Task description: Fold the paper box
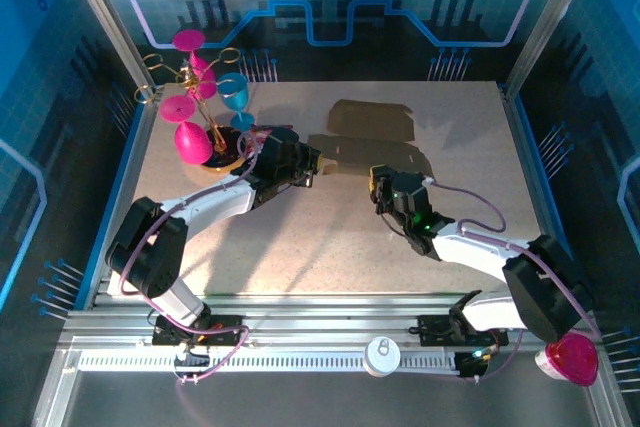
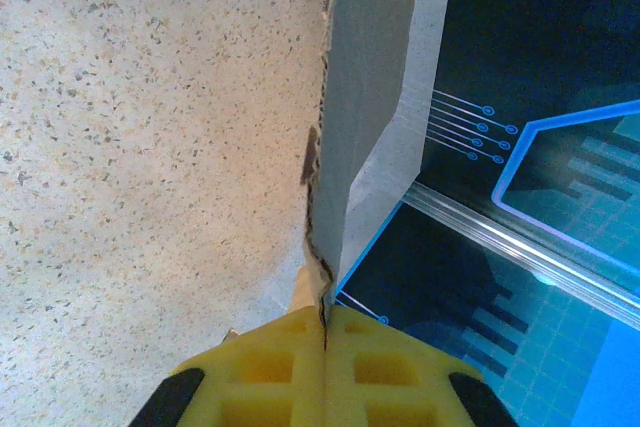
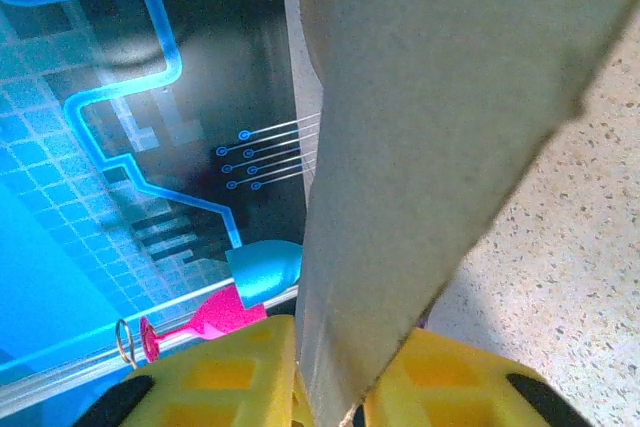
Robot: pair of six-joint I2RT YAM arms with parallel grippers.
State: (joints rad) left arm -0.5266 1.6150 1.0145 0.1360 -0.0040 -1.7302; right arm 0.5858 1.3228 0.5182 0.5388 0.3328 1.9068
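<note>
At table centre: paper box (image 1: 372, 123) | wrist views: left tool (image 2: 323, 319) pinches its edge, right tool (image 3: 330, 342) closing on a panel

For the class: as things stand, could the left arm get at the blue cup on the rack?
Probably not yet. The blue cup sits near the left gripper, but its fingers are shut on the paper box edge, so it would have to let go first.

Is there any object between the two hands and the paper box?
Nothing visible. The left hand is shut and the right hand is closing directly on a panel of the paper box.
</note>
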